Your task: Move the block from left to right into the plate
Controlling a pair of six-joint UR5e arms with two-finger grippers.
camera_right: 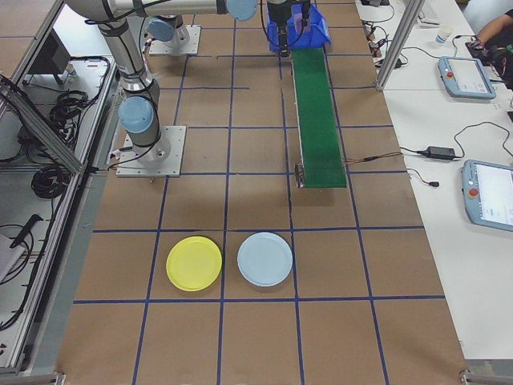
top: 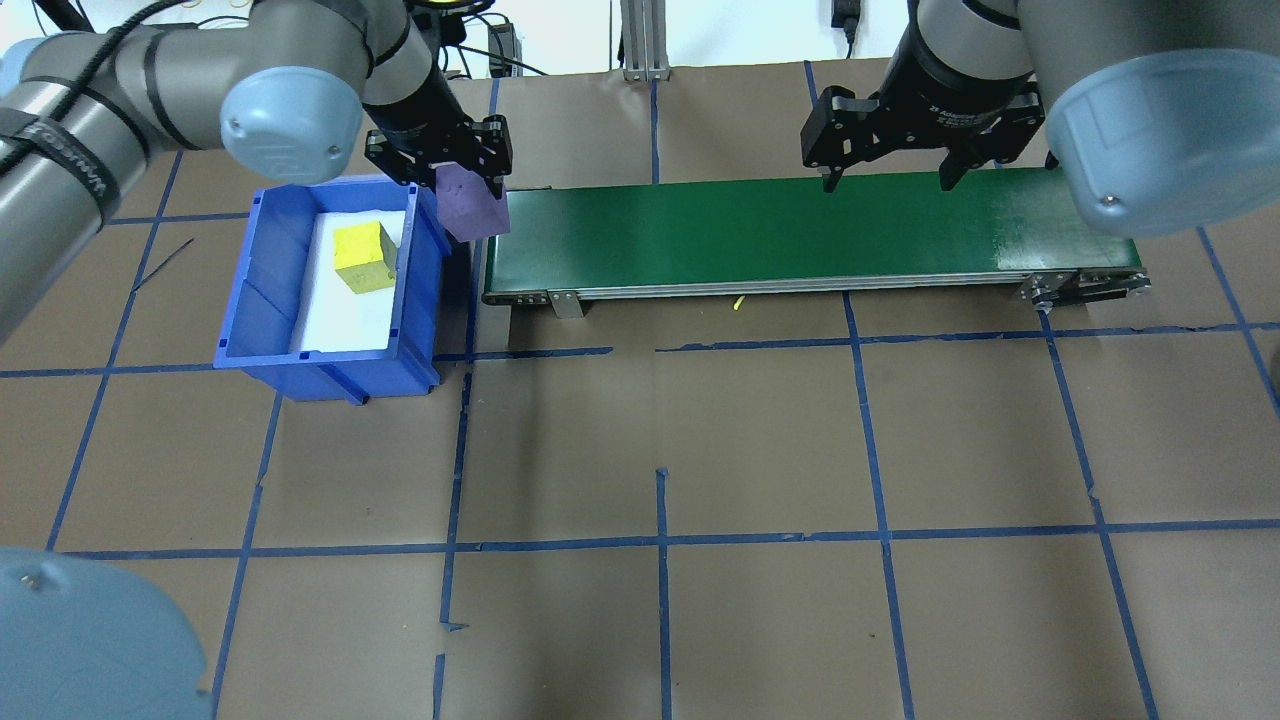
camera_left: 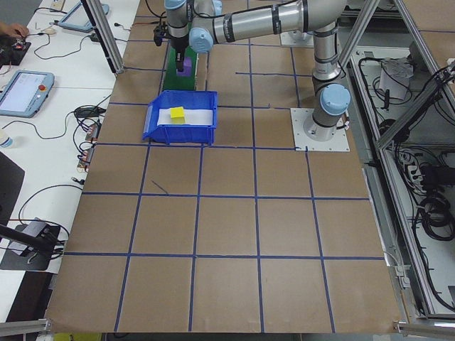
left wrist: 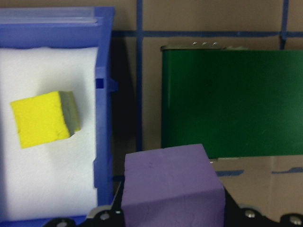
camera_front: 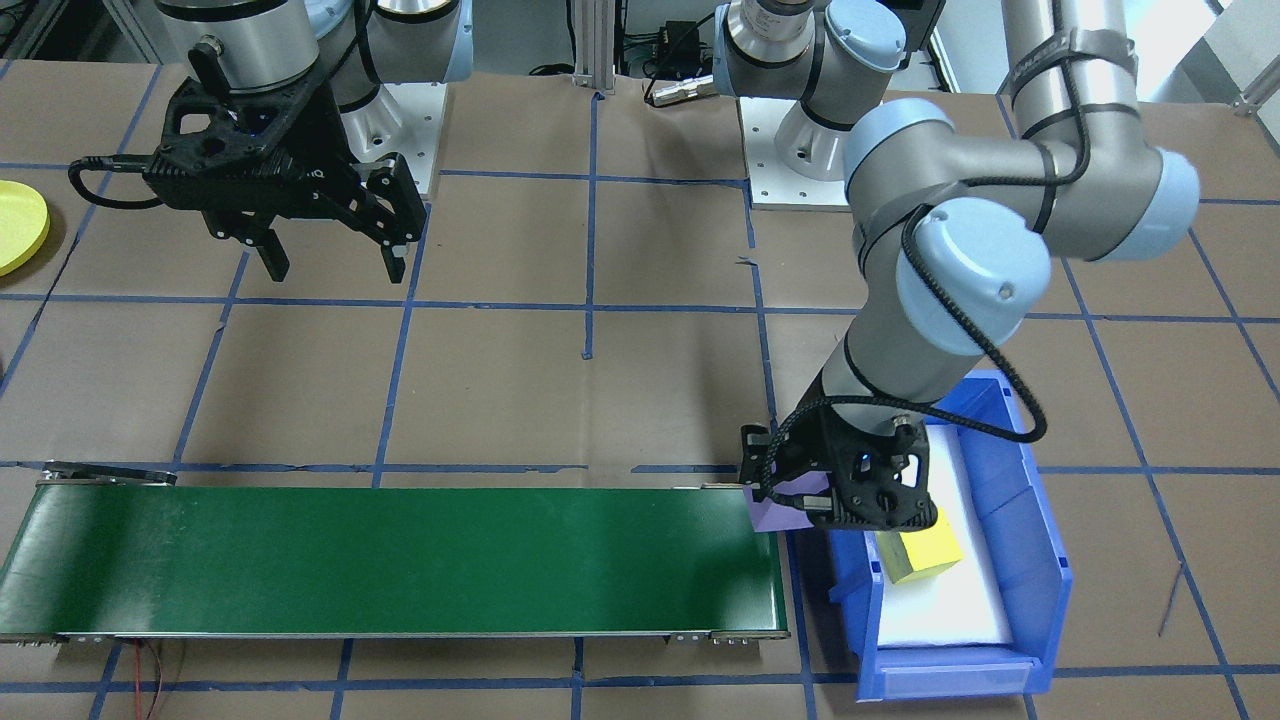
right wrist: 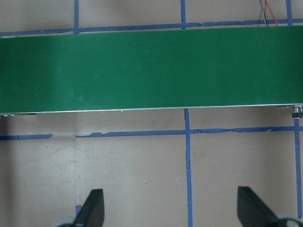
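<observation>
Left gripper [top: 462, 185] holding purple block [top: 471, 210], jaws clamped on its sides, hanging over gap between blue bin [top: 262, 300] wall and near end of green conveyor belt [top: 800, 235]. Likely carrying block toward belt so belt is doing sideways transport. Yellow cube [top: 363, 257] lying on white foam inside bin, untouched. Right gripper [top: 884, 150] waiting beside belt, jaws spread apart, empty, probably staging for pickup. Yellow plate [camera_right: 194, 263] sitting on desk well beyond belt, beside pale blue plate [camera_right: 265, 259].
</observation>
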